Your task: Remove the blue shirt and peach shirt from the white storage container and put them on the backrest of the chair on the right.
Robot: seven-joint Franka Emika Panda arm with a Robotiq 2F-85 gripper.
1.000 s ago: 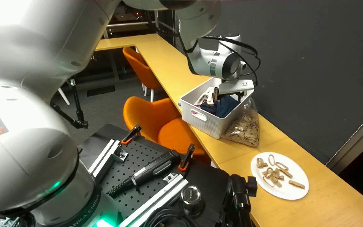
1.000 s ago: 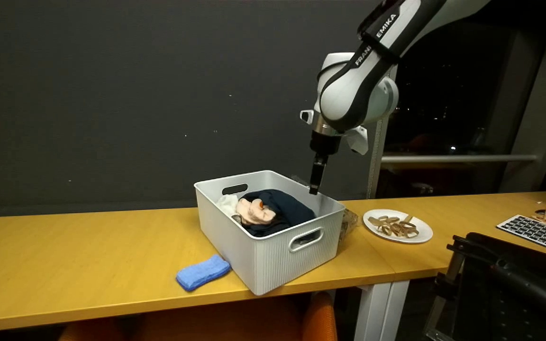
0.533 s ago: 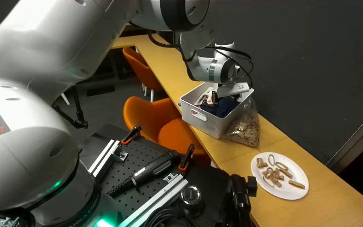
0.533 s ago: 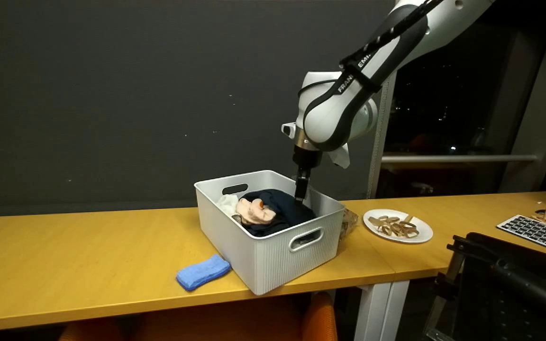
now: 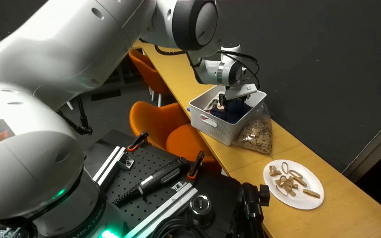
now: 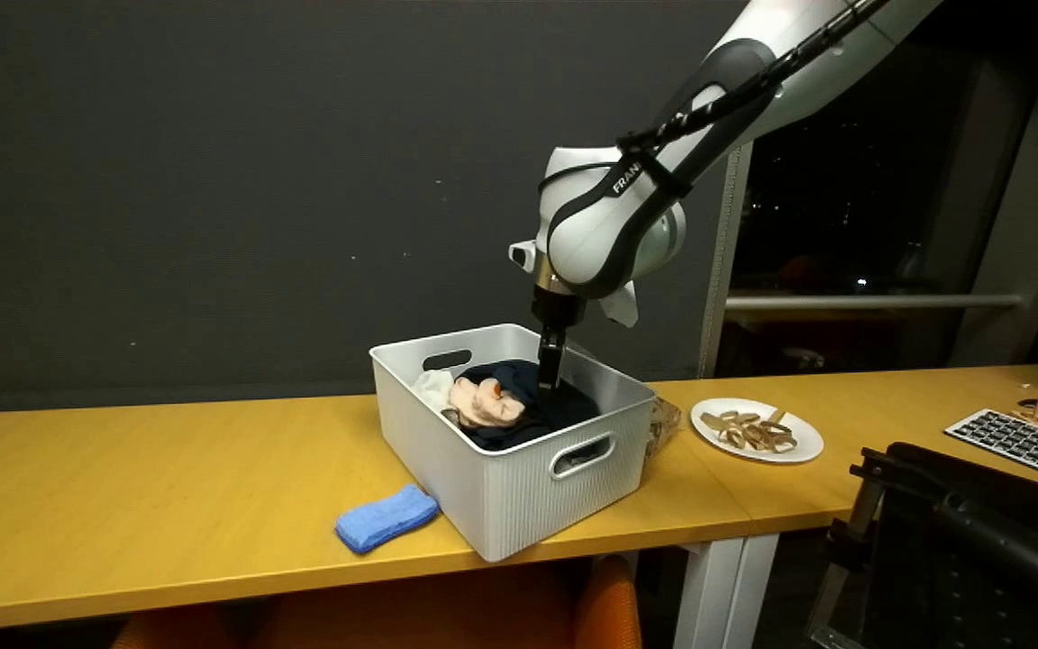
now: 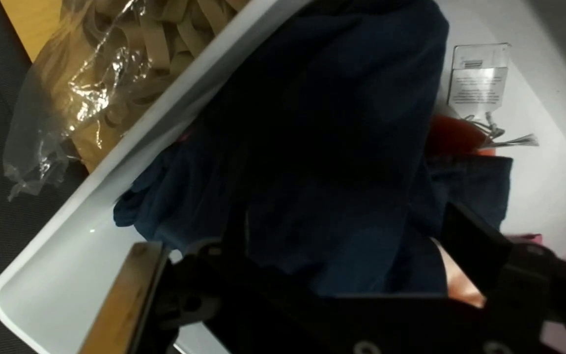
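One container (image 6: 528, 496), long axis (askew) across table (image 6: 195, 496)

A second ago, in an exterior view, my jaws hung at about the three o'clock edge of the white basket (image 6: 528, 505); now they have slid toward eight o'clock, further in and lower, over the dark blue shirt (image 6: 573, 410). Contact I cannot judge. My forearm (image 6: 614, 216) has swung toward eight o'clock; in an exterior view my elbow (image 5: 195, 24) has sunk toward six.
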